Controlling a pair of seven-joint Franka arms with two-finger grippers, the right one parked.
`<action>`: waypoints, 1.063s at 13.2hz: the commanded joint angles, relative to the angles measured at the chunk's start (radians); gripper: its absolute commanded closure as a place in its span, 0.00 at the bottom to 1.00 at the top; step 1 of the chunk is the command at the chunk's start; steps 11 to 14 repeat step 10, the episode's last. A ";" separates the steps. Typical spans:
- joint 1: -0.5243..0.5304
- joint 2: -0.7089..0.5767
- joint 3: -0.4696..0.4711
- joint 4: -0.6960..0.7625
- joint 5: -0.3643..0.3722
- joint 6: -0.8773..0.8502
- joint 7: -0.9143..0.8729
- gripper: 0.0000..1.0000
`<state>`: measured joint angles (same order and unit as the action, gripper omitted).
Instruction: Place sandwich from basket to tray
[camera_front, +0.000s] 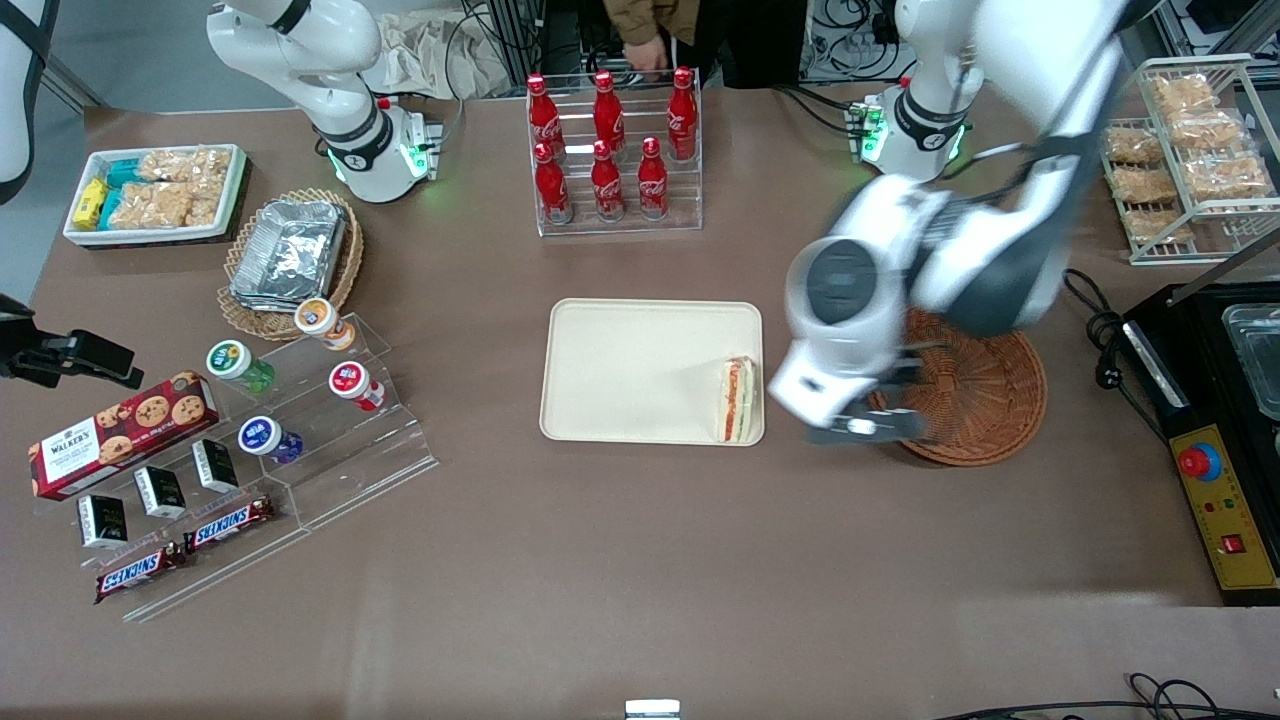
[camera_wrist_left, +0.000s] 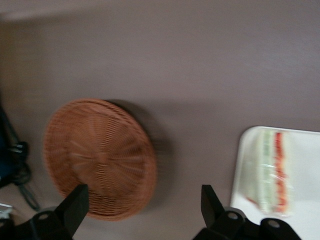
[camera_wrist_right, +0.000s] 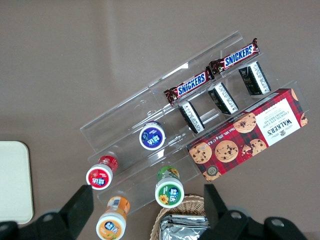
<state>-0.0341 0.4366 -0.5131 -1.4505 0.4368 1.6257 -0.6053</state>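
The sandwich (camera_front: 738, 400), a triangular wedge of white bread with red and green layers under glossy clear wrap, lies on the smooth cream tray (camera_front: 630, 370), at its lower right corner in the front view. The round reddish-brown woven basket (camera_front: 985, 400) sits right of it. The gripper (camera_wrist_left: 145, 210) hangs spread wide and empty, between basket and tray.

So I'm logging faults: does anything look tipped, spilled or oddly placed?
Nothing spilled. The sandwich lies at the tray's edge nearest the empty basket, not centred. The open gripper hovers between basket and tray.
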 joint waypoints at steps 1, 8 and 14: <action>0.115 -0.073 -0.007 -0.031 -0.056 -0.007 0.167 0.00; -0.062 -0.240 0.528 -0.013 -0.361 -0.070 0.634 0.00; -0.069 -0.213 0.528 0.069 -0.365 -0.070 0.633 0.00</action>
